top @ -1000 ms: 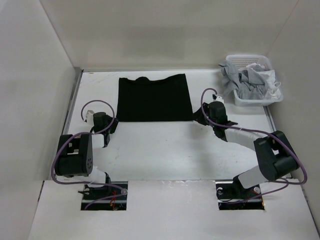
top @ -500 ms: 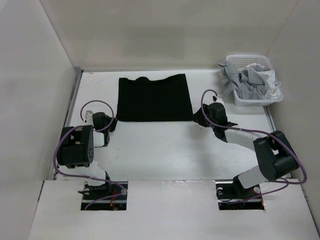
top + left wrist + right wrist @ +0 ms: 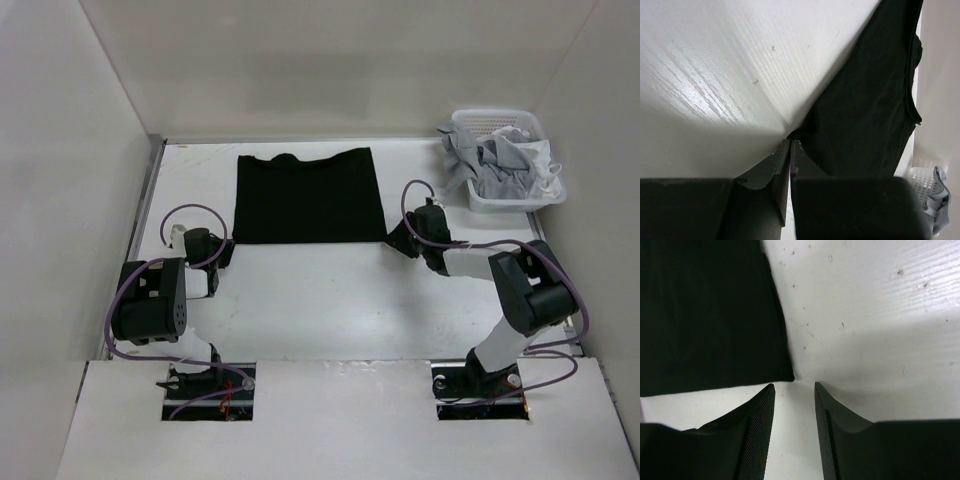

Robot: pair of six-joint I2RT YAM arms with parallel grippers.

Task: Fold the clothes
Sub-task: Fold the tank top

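Black T-shirt point(image 3: 308, 195) lies flat and squared off toward 12 o'clock on the white surface point(image 3: 330, 290), neckline away from the arms; both arms are down low at its near hem. Left claw point(image 3: 222, 250) is at the shirt's 7 o'clock corner; on the left wrist camera the left claw point(image 3: 790, 144) has its jaws pressed together, no gap showing, and the corner of the black T-shirt point(image 3: 865, 100) runs right into the seam between the tips, puckered there, so that is a pinch on the fabric. Right claw point(image 3: 398, 240) is at the 5 o'clock corner; the right wrist view shows the right claw point(image 3: 794, 385) with jaws standing moderately apart, bare surface between them, and the corner of the black T-shirt point(image 3: 715, 315) just beyond the tips, toward 11 o'clock, not gripped. Off at 2 o'clock, well apart from the shirt, a white basket point(image 3: 510, 202) holds crumpled grey and white garments point(image 3: 495, 160).
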